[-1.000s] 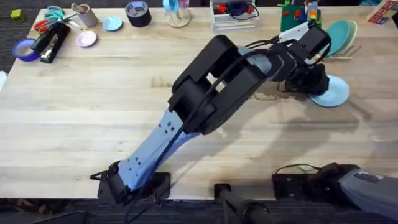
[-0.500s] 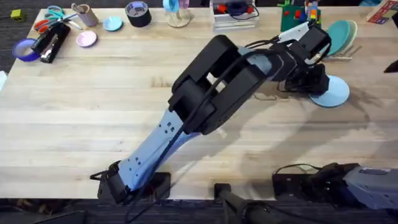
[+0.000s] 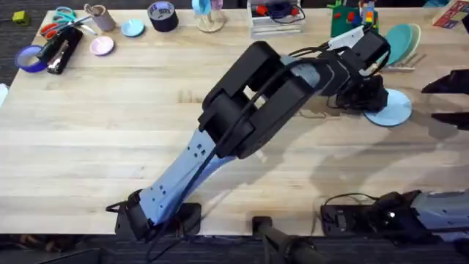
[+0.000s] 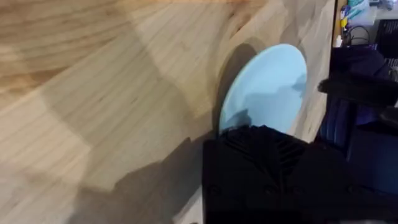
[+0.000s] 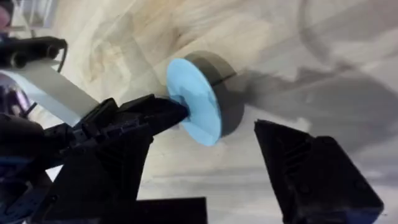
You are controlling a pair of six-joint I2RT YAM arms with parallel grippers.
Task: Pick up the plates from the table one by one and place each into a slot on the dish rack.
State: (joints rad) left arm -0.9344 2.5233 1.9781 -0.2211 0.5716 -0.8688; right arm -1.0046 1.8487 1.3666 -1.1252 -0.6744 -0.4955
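Left claw sits at the edge of the light blue plate, at the plate's side facing the worktop centre. In the left wrist view the claw body covers the plate's near rim; whether the fingers are clamped on the rim cannot be told. In the right wrist view, the left claw meets the blue plate at its rim, and the plate looks tilted up off the wood with a dark shadow behind it. The left arm reaches from the near left corner diagonally across the worktop to the far right area.

Right claw enters from the right edge of the worktop, its two fingers spread wide, nothing between them. It points toward the blue plate but stays apart from it. In its own wrist view the fingers stand wide apart.

Light blue plate: far right part of worktop, just on the near side of the dish rack.

Dish rack: near the far right corner. It holds a teal plate and a pale yellow plate standing on edge, the yellow one behind the teal.
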